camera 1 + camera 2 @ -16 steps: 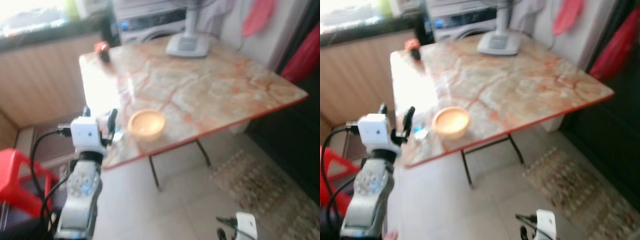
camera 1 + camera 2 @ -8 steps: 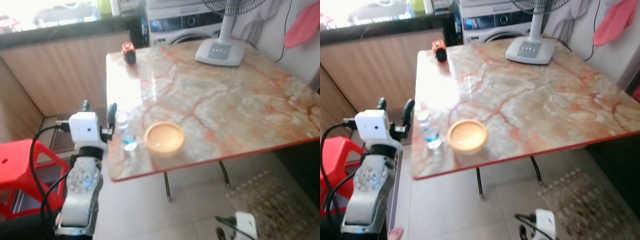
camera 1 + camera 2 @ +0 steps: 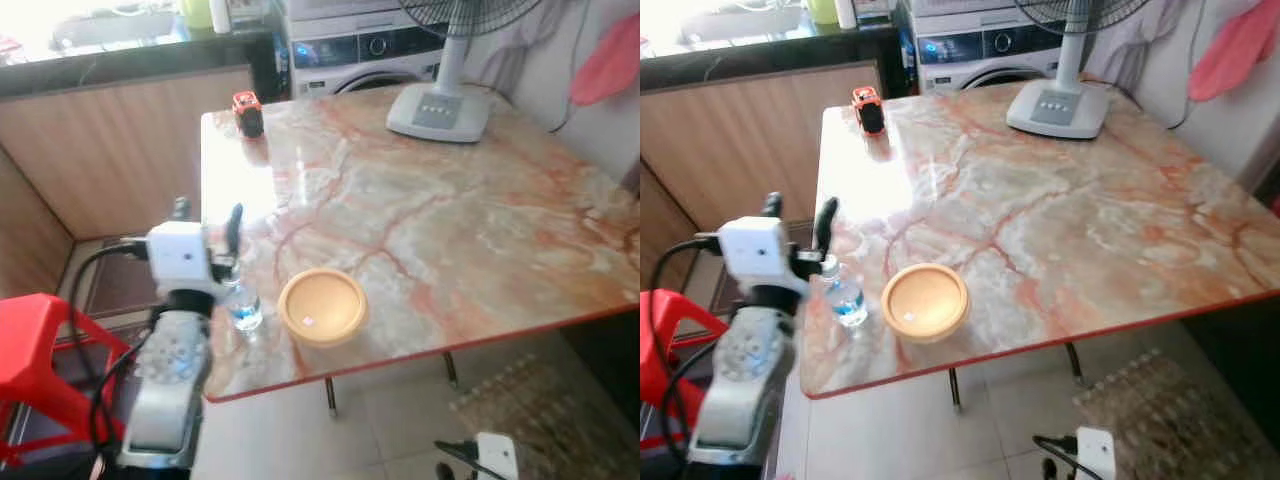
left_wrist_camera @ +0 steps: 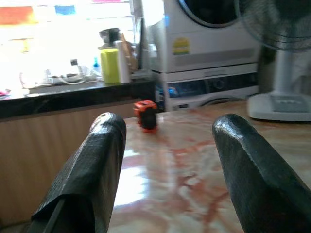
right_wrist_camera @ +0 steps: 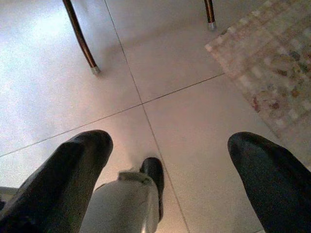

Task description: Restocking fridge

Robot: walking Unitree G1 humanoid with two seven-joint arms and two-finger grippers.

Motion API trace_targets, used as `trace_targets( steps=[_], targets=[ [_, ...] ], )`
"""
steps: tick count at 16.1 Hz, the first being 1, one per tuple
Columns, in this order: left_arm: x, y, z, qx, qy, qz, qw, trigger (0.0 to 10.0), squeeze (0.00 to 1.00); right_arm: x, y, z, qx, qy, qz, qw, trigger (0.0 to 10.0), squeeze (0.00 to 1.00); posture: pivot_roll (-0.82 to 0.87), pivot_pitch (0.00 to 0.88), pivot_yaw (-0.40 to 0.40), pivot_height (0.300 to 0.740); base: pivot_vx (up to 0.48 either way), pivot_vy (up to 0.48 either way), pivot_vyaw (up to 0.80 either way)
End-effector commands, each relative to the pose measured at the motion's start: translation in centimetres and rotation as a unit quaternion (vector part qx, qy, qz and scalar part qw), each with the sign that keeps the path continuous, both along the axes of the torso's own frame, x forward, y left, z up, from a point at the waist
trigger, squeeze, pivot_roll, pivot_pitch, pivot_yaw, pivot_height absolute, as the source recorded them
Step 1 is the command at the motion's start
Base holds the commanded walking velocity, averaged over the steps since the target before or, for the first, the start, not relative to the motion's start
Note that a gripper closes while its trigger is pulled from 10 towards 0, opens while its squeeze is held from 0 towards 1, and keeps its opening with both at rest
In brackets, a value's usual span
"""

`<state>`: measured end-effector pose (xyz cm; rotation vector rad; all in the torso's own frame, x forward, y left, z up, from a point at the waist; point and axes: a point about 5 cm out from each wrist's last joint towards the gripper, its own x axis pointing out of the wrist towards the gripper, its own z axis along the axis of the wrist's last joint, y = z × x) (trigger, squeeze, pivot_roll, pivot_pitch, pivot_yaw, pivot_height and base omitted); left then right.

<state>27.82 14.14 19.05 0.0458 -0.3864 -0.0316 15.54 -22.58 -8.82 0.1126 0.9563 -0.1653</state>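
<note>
Task looks barely begun: left gripper [image 3: 207, 215] spread wide, raised just beside water bottle [image 3: 845, 298] standing near table [image 3: 480, 240] edge w/ nothing grasped; right gripper [image 5: 165, 187] hangs idle, released.

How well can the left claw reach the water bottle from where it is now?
Probably well. The left claw is open and raised at the table edge, with the bottle standing just beside it. Nothing lies between them; the bowl sits on the bottle's far side, apart from it.
</note>
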Motion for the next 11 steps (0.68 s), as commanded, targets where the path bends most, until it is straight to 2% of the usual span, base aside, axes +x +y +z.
trace_targets(
  steps=[1, 6, 8, 11],
  targets=[
    [-0.1, 0.2, 0.3, 0.006, -0.002, -0.003, 1.0, 10.0, 0.0, -0.6, 0.1, -0.3, 0.0, 0.01, 0.002, 1.0, 10.0, 0.0, 0.0, 0.039, 0.037, 0.74, 0.0, 0.0, 0.0],
    [0.6, 1.1, 2.9, -0.029, -0.02, 0.004, 0.999, 10.0, 0.0, -0.6, 0.2, -0.3, 0.0, 0.011, 0.002, 1.0, 10.0, 0.0, 0.0, 0.041, 0.042, 0.74, 0.0, 0.0, 0.0],
    [1.3, 1.4, 4.0, -0.041, 0.006, -0.006, 0.999, 10.0, 0.0, -0.6, 0.2, -0.3, 0.0, 0.011, 0.003, 1.0, 10.0, 0.0, 0.01, 0.042, 0.043, 0.74, 0.0, 0.0, 0.0],
    [2.8, 2.7, 6.0, -0.015, 0.068, 0.005, 0.998, 10.0, 0.0, -0.6, 0.2, -0.3, 0.0, 0.014, 0.004, 1.0, 10.0, 0.0, 0.01, 0.044, 0.043, 0.74, 0.0, 0.0, 0.0]
  ],
)
